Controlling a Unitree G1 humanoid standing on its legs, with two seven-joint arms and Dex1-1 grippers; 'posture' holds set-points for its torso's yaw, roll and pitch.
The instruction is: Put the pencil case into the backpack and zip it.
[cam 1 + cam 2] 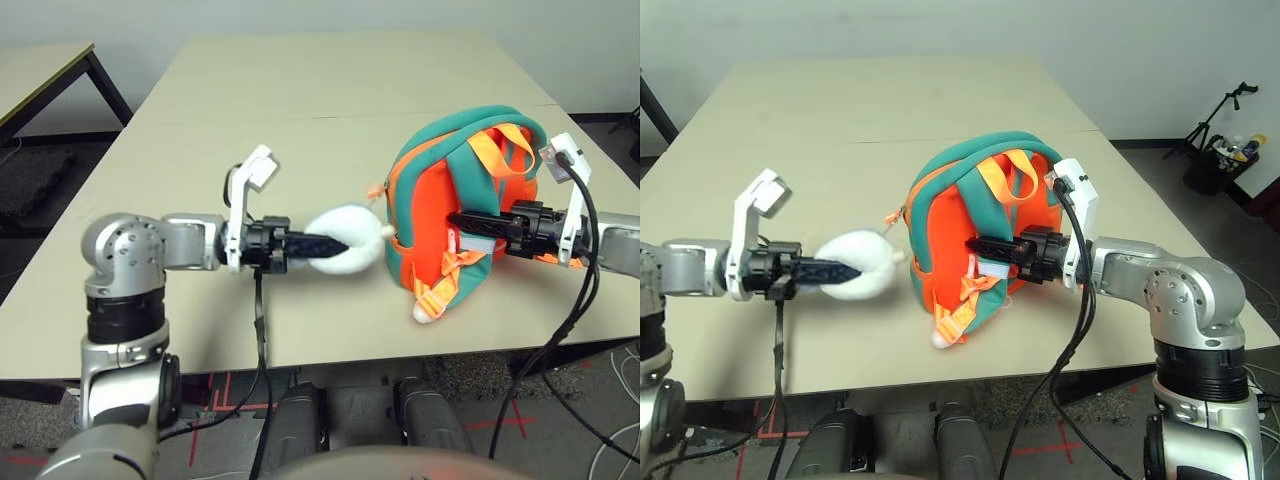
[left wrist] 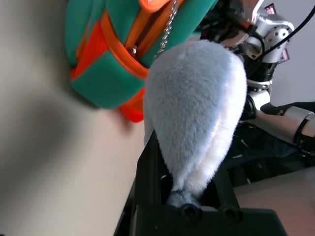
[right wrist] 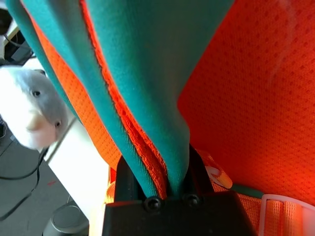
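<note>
- Left eye view: small rounded teal backpack [image 1: 455, 215] w/ orange panel + straps stands upright on beige table [image 1: 300, 110], near the front edge; grey-and-white plush item visible, outside the bag; can't tell if it's the pencil case, so can't tell if the pencil case is inside.
- Right gripper [image 1: 462, 222]: fingers clamped on a teal strap.
- Left gripper [image 1: 325, 243]: fingers closed on grey plush item [image 1: 345, 240], which is not attached to the bag.
- Risk: strap grip alone may let the bag swing.
</note>
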